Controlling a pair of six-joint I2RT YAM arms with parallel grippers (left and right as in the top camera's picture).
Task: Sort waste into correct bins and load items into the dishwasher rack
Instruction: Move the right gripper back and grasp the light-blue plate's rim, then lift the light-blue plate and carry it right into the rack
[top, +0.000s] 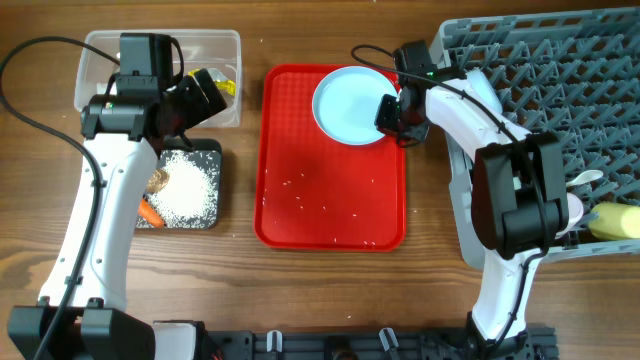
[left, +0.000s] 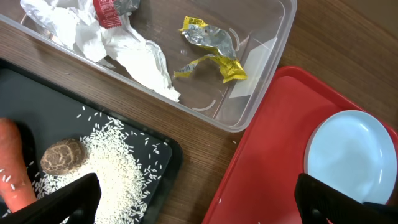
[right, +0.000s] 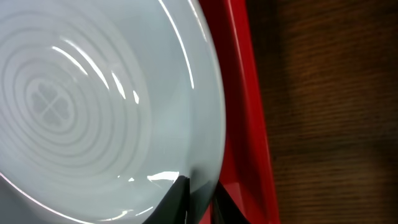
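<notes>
Right gripper (right: 199, 186) pinched on right rim of light blue plate (top: 345, 100); plate at far right of red tray (top: 330, 200), left of dishwasher rack (top: 560, 80). Left gripper (left: 198, 183) wide open, empty, above bins at left; napkin (left: 124, 50) in clear tub (left: 261, 62); rice (left: 118, 168), carrot (left: 12, 162) in black tray (left: 168, 155).

Nothing properly readable tbh. The red wrapper (left: 111, 9) and the yellow wrapper (left: 211, 51) both carry print, but it's too small to make out. The plate (right: 106, 112) only has a clover-like mark in its centre.
</notes>
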